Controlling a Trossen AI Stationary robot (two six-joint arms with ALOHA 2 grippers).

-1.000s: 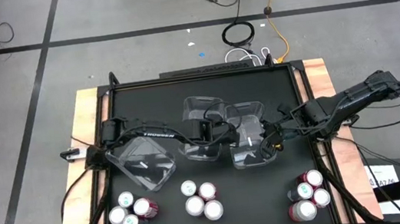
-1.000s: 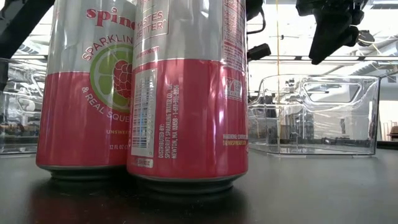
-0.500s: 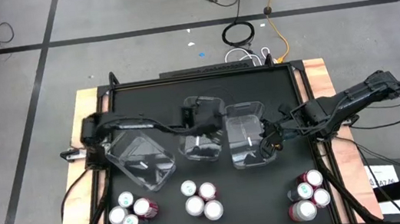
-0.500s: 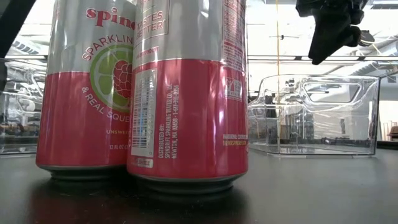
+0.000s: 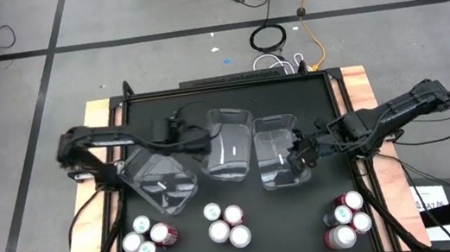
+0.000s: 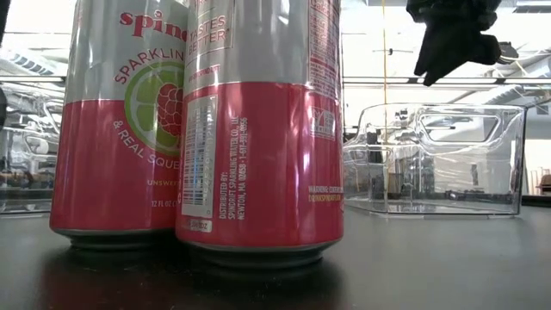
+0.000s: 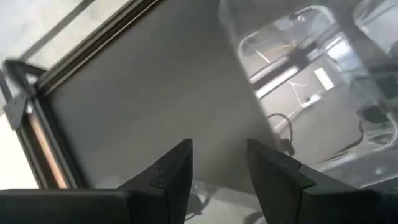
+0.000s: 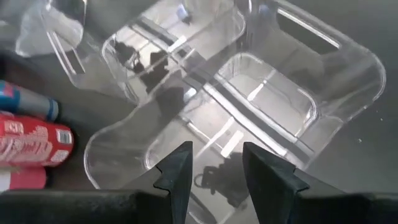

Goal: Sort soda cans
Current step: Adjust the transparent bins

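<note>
Soda cans with silver tops stand in three clusters along the near edge: left cluster (image 5: 147, 238), middle cluster (image 5: 226, 224), right cluster (image 5: 347, 219). Two red-pink cans (image 6: 198, 129) fill the low view. My left gripper (image 5: 196, 141) (image 7: 217, 146) is open, above bare table between the left and middle bins. My right gripper (image 5: 293, 160) (image 8: 217, 149) (image 6: 452, 39) is open and hovers over the right clear bin (image 5: 279, 162) (image 8: 249, 93), touching nothing.
Three clear plastic bins sit mid-table: the left one (image 5: 161, 180) turned at an angle, the middle one (image 5: 230, 147) and the right one side by side. Bare black table lies behind the bins. The table has wooden side rails (image 5: 102, 116).
My left gripper has drawn back from the middle bin toward the table's left edge, and its arm has folded back with it. The bins and cans stand where they were. My right gripper has stayed over the right bin.
</note>
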